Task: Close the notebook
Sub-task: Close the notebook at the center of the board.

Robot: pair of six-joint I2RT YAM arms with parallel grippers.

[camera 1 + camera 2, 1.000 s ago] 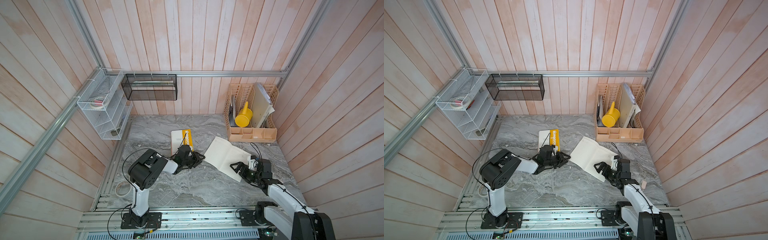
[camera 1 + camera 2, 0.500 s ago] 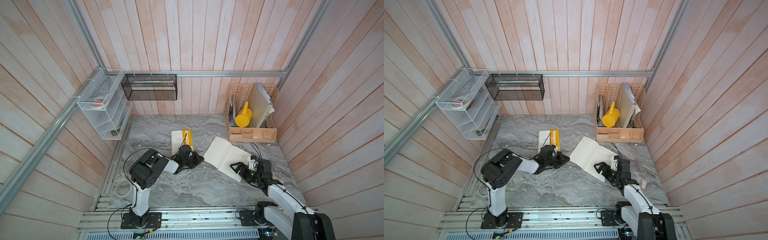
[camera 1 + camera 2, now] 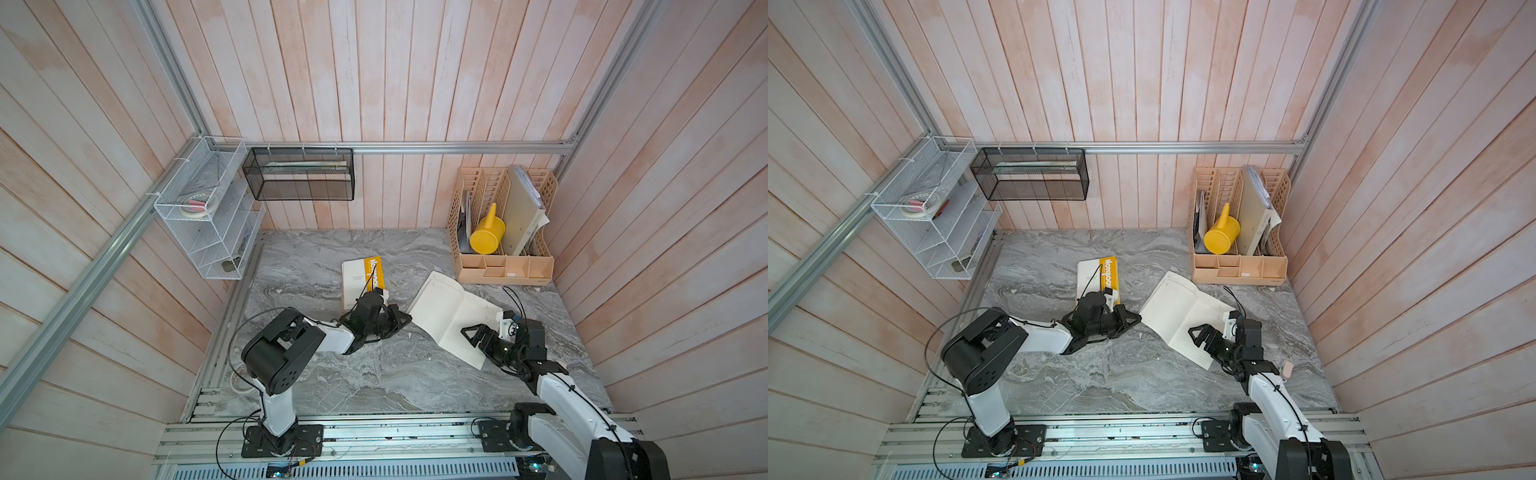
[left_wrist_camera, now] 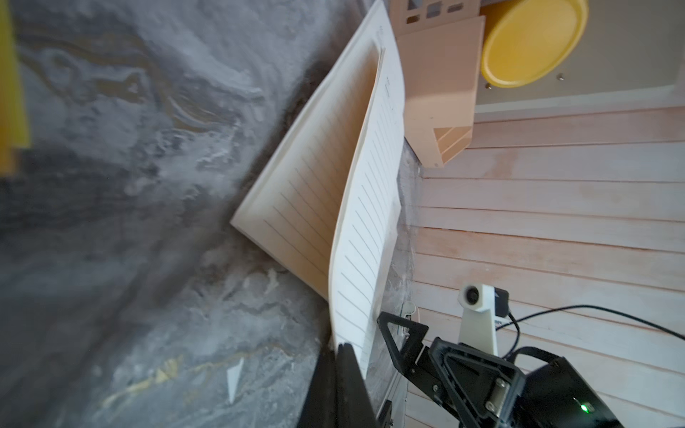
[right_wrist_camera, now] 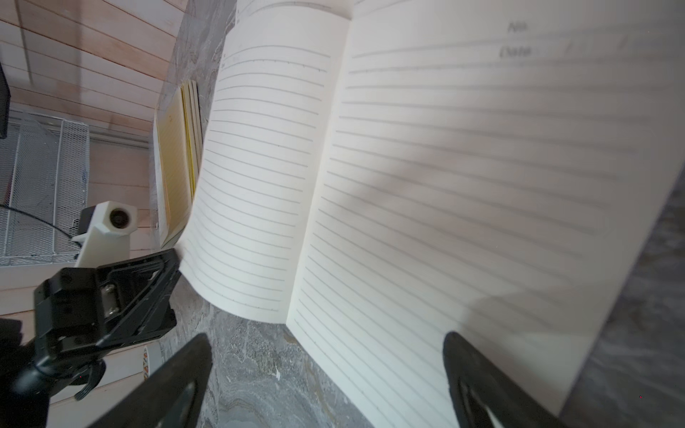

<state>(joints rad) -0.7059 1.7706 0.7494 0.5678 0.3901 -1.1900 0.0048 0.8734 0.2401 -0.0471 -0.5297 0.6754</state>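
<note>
The open lined notebook lies on the grey bench between the two arms. The left tool is pressed together on the near corner of the left page, which curls upward. The right tool hangs spread over the right page's near edge.

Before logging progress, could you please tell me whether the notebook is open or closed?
Open: the notebook lies spread, both lined pages showing, one page curling upward.

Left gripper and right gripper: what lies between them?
Only the open notebook: its lined pages and spine span from the left gripper to the right gripper. Both top views show it.
</note>
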